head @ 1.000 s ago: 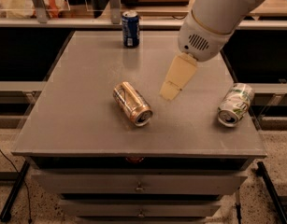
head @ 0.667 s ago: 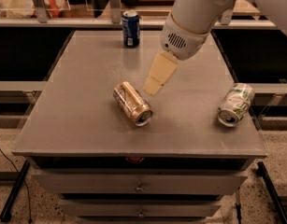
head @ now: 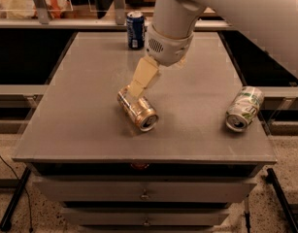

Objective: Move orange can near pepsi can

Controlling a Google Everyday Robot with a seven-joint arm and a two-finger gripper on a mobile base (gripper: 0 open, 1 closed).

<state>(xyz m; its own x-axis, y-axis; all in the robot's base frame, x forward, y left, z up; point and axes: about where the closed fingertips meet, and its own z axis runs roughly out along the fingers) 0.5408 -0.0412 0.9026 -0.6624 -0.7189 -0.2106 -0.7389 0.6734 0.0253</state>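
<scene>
The counter (head: 90,130) was the biggest thing before me, a grey top over a stack of drawers, and the orange can (head: 141,113) lay on its side near the middle of it, open end toward the front edge. I place everything else from that can.

My arm (head: 170,28) came in from above and behind the orange can, its white wrist housing hanging over the counter just beyond the can's far end. A second ago that wrist had been off to the right of the orange can in view, over the bare stretch between it and the white-and-green can (head: 244,108). It had since swung across and dropped.

The white-and-green can lay on its side well to the right of the orange can, and it had not stirred. The pepsi can (head: 135,29) stood upright far behind the orange can, at the back edge of the counter, also where it had been.

My claw (head: 135,91) now sat right at the rear end of the orange can, its cream tip overlapping the can's body. Whether the claw was apart or together I could not tell, nor whether it was truly touching the metal.

The orange can itself had not shifted, so I judged the reach nearly done and the grip not yet made. The whole carry back toward the pepsi can was still ahead. A can lying down may roll when I close on it.
</scene>
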